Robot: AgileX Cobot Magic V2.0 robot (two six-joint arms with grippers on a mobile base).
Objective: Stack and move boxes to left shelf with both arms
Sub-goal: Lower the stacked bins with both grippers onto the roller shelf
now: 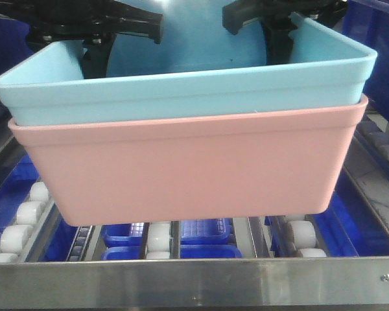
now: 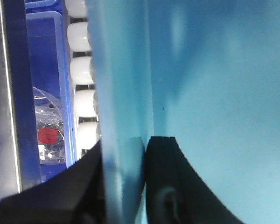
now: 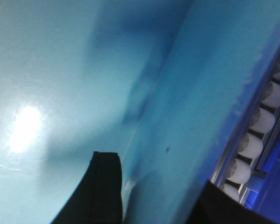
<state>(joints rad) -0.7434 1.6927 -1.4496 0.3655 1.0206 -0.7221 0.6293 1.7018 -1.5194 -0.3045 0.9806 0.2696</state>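
Observation:
The light blue box (image 1: pixel 181 84) is nested inside the salmon pink box (image 1: pixel 181 168). The stack is level over the white rollers (image 1: pixel 19 220) of the steel-framed left shelf (image 1: pixel 194 278). I cannot tell whether the pink bottom touches the rollers. My left gripper (image 2: pixel 123 186) is shut on the left wall of the blue box (image 2: pixel 126 93), one finger inside and one outside. It also shows in the front view (image 1: pixel 110 32). My right gripper (image 3: pixel 158 200) is shut on the blue box's right wall (image 3: pixel 191 116) in the same way, and shows in the front view too (image 1: pixel 279 26).
Dark blue crates (image 1: pixel 201 236) sit on a lower level under the rollers. One holds a plastic bag with a red label (image 2: pixel 49 135). A steel front rail (image 1: pixel 194 278) runs along the shelf's near edge, and roller rows (image 3: pixel 252 144) pass beside the box walls.

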